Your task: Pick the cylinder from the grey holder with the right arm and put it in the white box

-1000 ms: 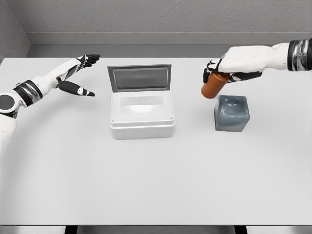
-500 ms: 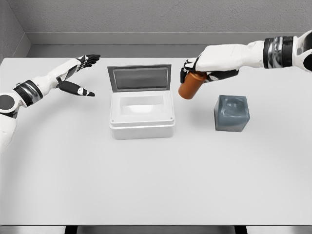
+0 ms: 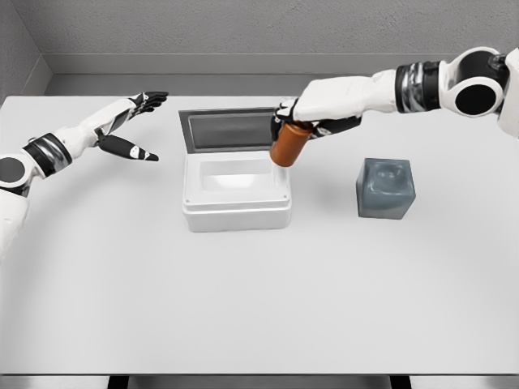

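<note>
Now right hand [image 3: 302,115] grips tilted orange-brown cylinder [image 3: 288,147].

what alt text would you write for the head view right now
The right hand holds a tilted orange cylinder over the right rear corner of an open white box. An empty grey holder sits right; the left hand hovers open at left.

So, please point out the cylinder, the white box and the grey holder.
cylinder [image 3: 285,149], head view, middle of its orange side.
white box [image 3: 235,215], head view, front wall.
grey holder [image 3: 384,199], head view, front face.
</note>
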Controlling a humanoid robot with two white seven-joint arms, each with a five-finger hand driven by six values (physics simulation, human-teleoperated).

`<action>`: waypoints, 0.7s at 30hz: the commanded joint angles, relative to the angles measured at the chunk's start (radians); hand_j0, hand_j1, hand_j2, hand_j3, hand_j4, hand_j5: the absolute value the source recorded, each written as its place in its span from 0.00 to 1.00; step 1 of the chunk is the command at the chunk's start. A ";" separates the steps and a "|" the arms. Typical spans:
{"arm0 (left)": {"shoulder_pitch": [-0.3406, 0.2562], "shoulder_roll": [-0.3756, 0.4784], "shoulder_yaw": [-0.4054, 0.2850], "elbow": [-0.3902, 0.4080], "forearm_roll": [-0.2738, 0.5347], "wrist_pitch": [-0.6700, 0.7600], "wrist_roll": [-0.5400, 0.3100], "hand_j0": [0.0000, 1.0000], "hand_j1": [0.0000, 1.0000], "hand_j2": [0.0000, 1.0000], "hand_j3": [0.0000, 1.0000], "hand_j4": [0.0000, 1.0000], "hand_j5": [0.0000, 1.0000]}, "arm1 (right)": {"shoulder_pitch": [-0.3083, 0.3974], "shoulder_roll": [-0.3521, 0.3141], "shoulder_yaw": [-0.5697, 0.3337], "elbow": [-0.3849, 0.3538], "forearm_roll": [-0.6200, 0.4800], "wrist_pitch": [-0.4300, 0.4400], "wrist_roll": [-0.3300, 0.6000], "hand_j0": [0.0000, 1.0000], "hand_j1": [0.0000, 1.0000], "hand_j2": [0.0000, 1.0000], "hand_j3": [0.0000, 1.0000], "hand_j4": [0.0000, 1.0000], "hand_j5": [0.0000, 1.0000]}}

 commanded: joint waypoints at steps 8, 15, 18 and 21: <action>0.000 0.004 0.000 -0.003 0.007 0.002 0.000 1.00 1.00 1.00 1.00 1.00 1.00 | 0.002 0.057 -0.004 0.034 -0.005 0.001 0.002 0.34 0.34 0.34 0.34 0.34 0.34; 0.002 0.004 0.000 -0.003 0.007 0.002 0.000 1.00 1.00 1.00 1.00 1.00 1.00 | 0.026 0.062 -0.005 0.070 0.002 0.001 0.015 0.34 0.34 0.34 0.34 0.34 0.34; 0.002 0.004 0.000 -0.003 0.007 0.002 0.000 1.00 1.00 1.00 1.00 1.00 1.00 | 0.025 0.059 -0.005 0.065 0.003 0.001 0.015 0.43 0.43 0.43 0.43 0.43 0.43; 0.002 0.004 0.000 -0.005 0.009 0.002 0.000 1.00 1.00 1.00 1.00 1.00 1.00 | 0.025 0.059 -0.005 0.057 0.003 0.001 0.009 0.98 0.98 0.98 0.98 0.98 0.98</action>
